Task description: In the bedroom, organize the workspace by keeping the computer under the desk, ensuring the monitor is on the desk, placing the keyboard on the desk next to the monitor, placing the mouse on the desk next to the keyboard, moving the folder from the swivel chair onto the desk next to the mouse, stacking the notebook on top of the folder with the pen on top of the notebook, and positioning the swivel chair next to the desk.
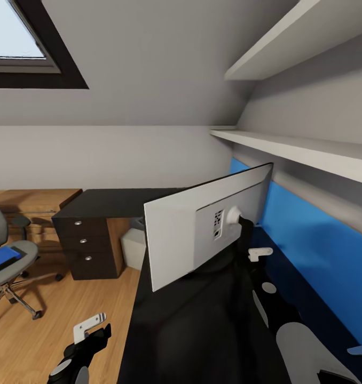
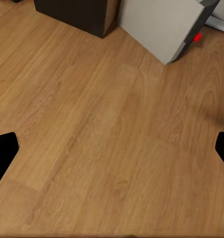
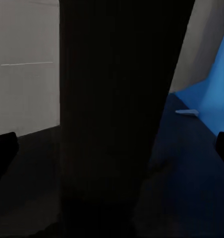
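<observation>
Head view: I see the flat white-backed monitor [image 1: 207, 226] standing on the black L-shaped worktop [image 1: 202, 330], its rear face towards me and its dark stand column rising behind it; a blue wall panel [image 1: 309, 250] runs along the far side of the worktop beneath two white wall shelves [image 1: 304, 149]. My right arm lies over the worktop, and the white fingers of my right gripper [image 1: 259, 254] sit close behind the monitor's stand; whether they are released or clenched I cannot tell. Right wrist view: the dark stand column [image 3: 117, 109] rises between the two black fingers [image 3: 3, 153], which sit wide apart at the frame edges without visibly touching it. My left gripper [image 1: 90, 326] hangs low beside the worktop edge over the wooden plank floor [image 2: 107, 148]; in the left wrist view its fingers [image 2: 4, 148] are spread, holding nothing. The pale box-shaped computer case [image 2: 161, 25] stands on the floor beside the dark drawer unit [image 1: 90, 245]; the grey swivel chair [image 1: 10, 256], carrying the blue folder [image 1: 2, 258], stands well apart at far left.
</observation>
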Available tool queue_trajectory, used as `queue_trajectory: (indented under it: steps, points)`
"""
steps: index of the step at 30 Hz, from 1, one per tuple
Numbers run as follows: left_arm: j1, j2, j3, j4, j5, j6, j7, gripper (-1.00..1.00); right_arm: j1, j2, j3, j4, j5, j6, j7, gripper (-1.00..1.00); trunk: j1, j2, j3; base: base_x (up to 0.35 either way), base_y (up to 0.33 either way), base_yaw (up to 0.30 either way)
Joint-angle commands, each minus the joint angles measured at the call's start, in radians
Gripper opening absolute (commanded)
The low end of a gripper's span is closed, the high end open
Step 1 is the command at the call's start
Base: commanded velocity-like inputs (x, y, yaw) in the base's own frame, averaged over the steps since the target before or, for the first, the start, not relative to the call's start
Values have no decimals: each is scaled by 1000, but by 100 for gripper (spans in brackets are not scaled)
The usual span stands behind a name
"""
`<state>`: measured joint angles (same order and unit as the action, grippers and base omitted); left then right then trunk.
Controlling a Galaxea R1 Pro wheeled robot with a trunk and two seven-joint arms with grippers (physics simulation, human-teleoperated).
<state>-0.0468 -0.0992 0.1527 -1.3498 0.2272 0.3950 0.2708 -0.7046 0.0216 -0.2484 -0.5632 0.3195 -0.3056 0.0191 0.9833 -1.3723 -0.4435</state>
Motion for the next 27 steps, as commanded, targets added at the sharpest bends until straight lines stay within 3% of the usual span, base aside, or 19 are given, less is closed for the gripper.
queue_trajectory:
  steps: [1, 15, 21, 24, 27]
  points:
    - [0, 0, 1, -2, 11, 4, 5, 100, -1, 1, -8, 1, 11, -4, 2, 100, 0, -1, -1, -283, 0, 0]
    - [0, 0, 1, -21, 11, 5, 5, 100, -1, 9, -6, -2, 6, 9, 1, 100, 0, -1, -1, -301, 147, 0]
    - [-1, 1, 6, -22, 11, 7, 5, 100, 4, 51, -7, -94, 4, 192, 0, 100, 0, -1, -1, -201, 165, 0]
    - [0, 0, 7, -22, 11, 7, 5, 100, 60, 87, -7, -248, 3, 334, 0, 100, 0, -1, -1, -40, 31, 0]
    - [-1, 0, 7, -22, 11, 7, 5, 100, 108, 101, -5, -350, 2, 403, 1, 100, 0, -1, -1, -12, 10, 0]
